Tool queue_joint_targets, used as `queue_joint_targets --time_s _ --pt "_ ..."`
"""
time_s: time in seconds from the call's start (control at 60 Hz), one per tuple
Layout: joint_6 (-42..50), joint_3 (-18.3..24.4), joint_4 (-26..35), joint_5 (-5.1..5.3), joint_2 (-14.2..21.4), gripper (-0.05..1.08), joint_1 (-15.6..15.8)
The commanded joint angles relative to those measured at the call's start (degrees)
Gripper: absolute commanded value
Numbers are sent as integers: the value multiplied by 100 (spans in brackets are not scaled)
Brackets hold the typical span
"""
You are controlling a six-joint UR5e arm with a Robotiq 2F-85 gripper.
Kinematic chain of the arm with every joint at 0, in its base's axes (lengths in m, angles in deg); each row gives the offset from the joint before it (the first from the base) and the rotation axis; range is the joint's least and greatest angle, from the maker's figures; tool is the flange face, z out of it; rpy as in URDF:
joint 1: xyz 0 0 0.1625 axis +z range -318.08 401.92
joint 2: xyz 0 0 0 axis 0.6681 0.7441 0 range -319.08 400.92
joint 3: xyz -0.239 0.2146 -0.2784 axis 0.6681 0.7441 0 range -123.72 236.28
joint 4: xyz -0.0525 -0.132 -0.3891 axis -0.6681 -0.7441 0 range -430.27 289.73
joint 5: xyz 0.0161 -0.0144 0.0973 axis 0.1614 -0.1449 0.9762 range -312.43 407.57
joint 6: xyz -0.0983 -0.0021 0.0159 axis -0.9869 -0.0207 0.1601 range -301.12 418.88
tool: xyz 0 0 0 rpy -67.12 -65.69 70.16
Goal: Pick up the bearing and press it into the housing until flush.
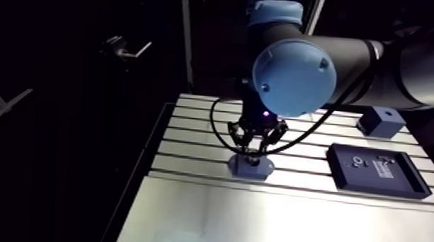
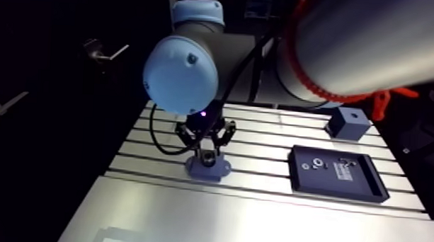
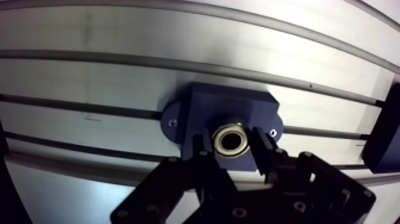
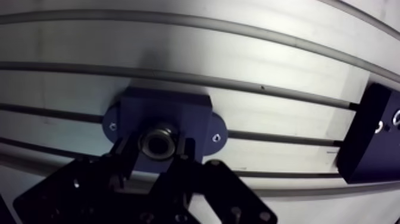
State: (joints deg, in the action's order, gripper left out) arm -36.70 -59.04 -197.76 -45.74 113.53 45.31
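A dark blue housing [image 3: 231, 105] with two side tabs sits on the slotted table [image 1: 257, 217], and in the arm view it is under the wrist [image 1: 251, 167]. A metal ring bearing [image 3: 232, 139] sits at the housing's bore, seen end-on. My gripper [image 3: 232, 150] is directly above the housing, and one black finger [image 3: 201, 152] presses on each side of the bearing. Whether the bearing's face is level with the housing I cannot tell. In the arm view the gripper [image 1: 256, 147] reaches down to the housing's top.
A black tray [image 1: 377, 170] holding small parts lies to the right of the housing; its corner shows beside the gripper in the wrist view [image 4: 372, 134]. A small blue block [image 1: 381, 122] stands behind the tray. The table's front edge is near.
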Motion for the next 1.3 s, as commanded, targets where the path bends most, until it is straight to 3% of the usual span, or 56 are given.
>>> queue_joint_targets --time_s 0.017,1.3 --pt "-8 -38 0 -8 11 59 4" --pt "-18 -66 -9 -17 3 59 -13"
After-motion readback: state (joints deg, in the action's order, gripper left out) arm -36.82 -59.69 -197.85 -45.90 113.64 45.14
